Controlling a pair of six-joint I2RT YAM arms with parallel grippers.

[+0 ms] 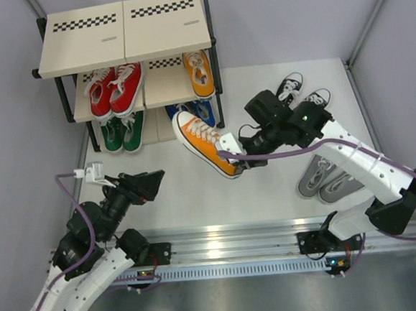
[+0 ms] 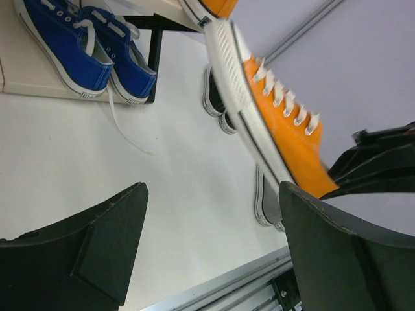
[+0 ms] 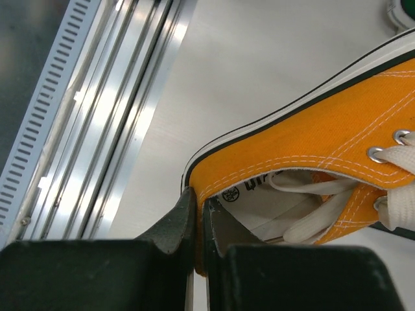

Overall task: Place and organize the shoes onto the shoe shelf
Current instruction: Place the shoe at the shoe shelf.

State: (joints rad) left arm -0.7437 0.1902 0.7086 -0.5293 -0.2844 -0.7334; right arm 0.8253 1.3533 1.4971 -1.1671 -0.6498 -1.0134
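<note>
Orange: clamping orange shoe (image 1: 205, 143) by heel in right gripper (image 3: 196, 210), holding left gripper (image 2: 211, 249) wide, empty; next likely needing steering beside shelved mate (image 1: 200, 73).

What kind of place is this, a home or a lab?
Probably a robot lab cell: a metal mounting rail, plain grey walls, a small shoe shelf on a white table.

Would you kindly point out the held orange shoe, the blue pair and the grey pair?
orange shoe (image 1: 203, 134), top view, on its laces.
blue pair (image 2: 68, 48), left wrist view, on one shoe's canvas side.
grey pair (image 1: 318, 177), top view, middle of one shoe.
</note>
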